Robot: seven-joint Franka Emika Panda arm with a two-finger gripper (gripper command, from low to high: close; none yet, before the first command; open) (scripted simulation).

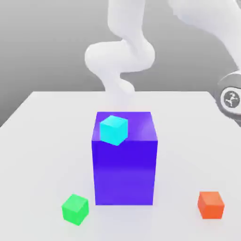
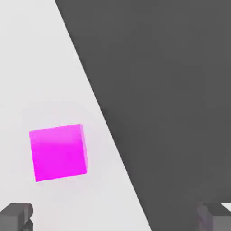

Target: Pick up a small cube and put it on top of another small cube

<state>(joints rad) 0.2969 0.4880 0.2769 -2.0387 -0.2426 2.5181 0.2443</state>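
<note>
In the hand view the small magenta-pink cube [image 2: 59,152] rests on the white table [image 2: 40,67], close to the table's edge. My gripper [image 2: 115,219] hovers above it and is open, its two dark fingertips [image 2: 16,215] far apart with nothing between them. The cube lies off to one side of the gap, nearer one fingertip than the other. In the exterior view a small cyan cube [image 1: 113,130] sits on top of the tall blue-violet block [image 1: 124,164]. The arm's wrist [image 1: 230,98] hangs at the exterior view's right edge.
A small green cube [image 1: 75,209] lies on the table at the exterior view's front left. A small orange cube [image 1: 210,204] lies at the front right. The white arm [image 1: 122,56] rises behind the block. Dark floor [image 2: 171,90] lies beyond the table edge.
</note>
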